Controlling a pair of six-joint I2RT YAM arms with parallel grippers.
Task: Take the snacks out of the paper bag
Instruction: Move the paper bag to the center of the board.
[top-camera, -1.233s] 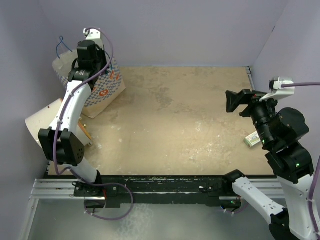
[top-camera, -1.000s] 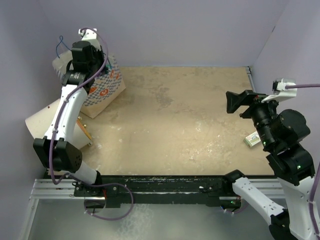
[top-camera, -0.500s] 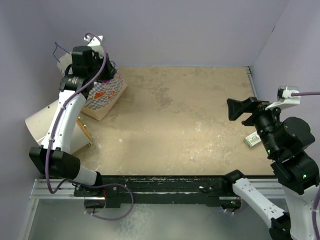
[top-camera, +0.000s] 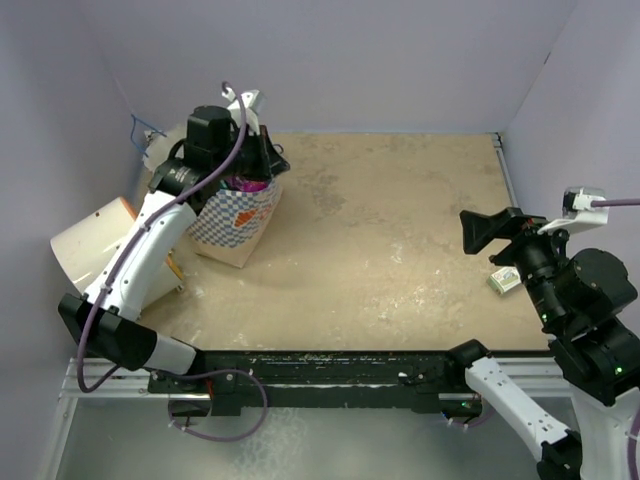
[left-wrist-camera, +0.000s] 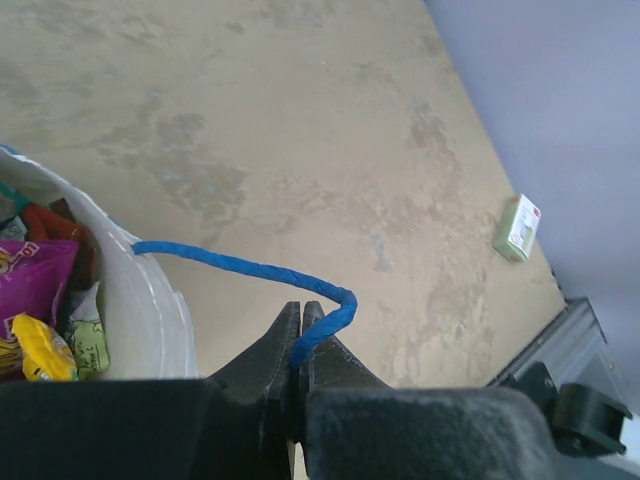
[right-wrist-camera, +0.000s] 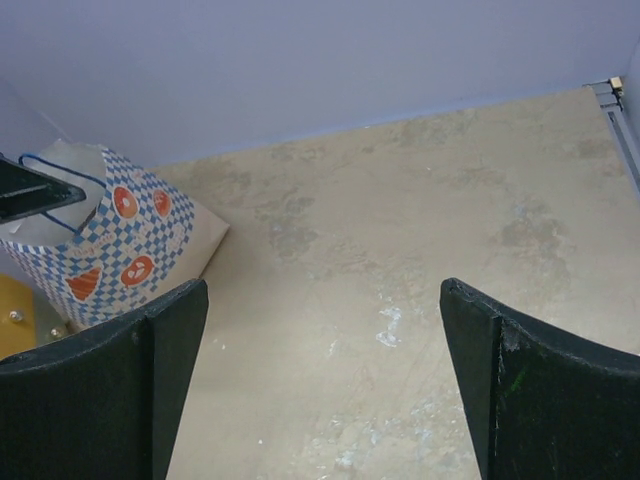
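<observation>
The white paper bag (top-camera: 238, 222) with blue checkered pattern and orange marks stands at the table's far left, also in the right wrist view (right-wrist-camera: 110, 240). My left gripper (left-wrist-camera: 300, 312) is shut on one blue cord handle (left-wrist-camera: 230, 264) of the bag, just above its mouth. Snacks show inside the bag: a purple packet (left-wrist-camera: 35, 285), a yellow one (left-wrist-camera: 40, 350) and a green-and-white one (left-wrist-camera: 88, 335); purple also shows from above (top-camera: 244, 184). My right gripper (right-wrist-camera: 325, 330) is open and empty, held above the table's right side (top-camera: 478, 228).
A small white-green box (top-camera: 505, 281) lies near the right edge, also in the left wrist view (left-wrist-camera: 517, 228). A white-and-tan round drum (top-camera: 88, 240) lies at the left, beside the bag. A purple wall runs along the back and sides.
My left gripper has pulled the bag by its handle to the right, away from the far-left corner. My right arm has drifted slightly right and down.
</observation>
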